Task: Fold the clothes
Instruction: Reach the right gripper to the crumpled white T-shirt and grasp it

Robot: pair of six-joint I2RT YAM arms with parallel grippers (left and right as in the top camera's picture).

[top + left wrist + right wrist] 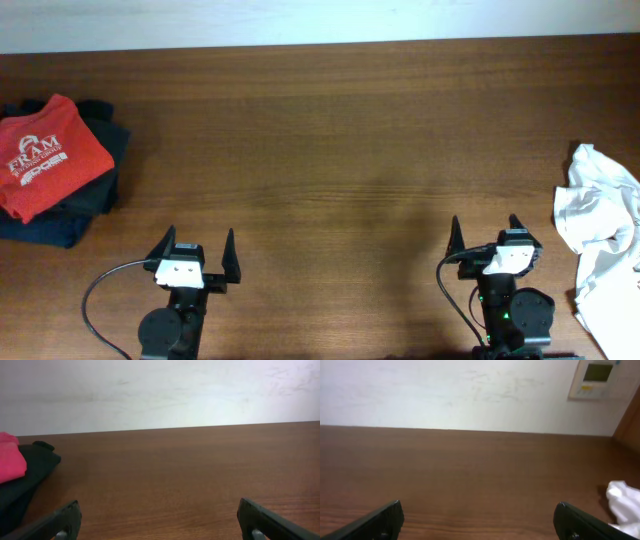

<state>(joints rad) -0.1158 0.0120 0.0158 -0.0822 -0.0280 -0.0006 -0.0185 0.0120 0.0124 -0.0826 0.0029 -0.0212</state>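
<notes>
A crumpled white cotton T-shirt (598, 225) is lying at the overhead frame's right edge; the left gripper (200, 242) and right gripper (484, 230) are both gaping, empty.

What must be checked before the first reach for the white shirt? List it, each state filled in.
1. Left gripper open and empty: ok.
2. Right gripper open and empty: ok.
3. Crumpled white cotton T-shirt in view, beside the right gripper: ok.
4. T-shirt spread flat for folding: not ok, it is bunched.
5. Whole T-shirt on the brown wooden table: cannot tell, it runs out of frame.
6. Folded red shirt on the dark folded garment, far from the T-shirt: ok.
</notes>
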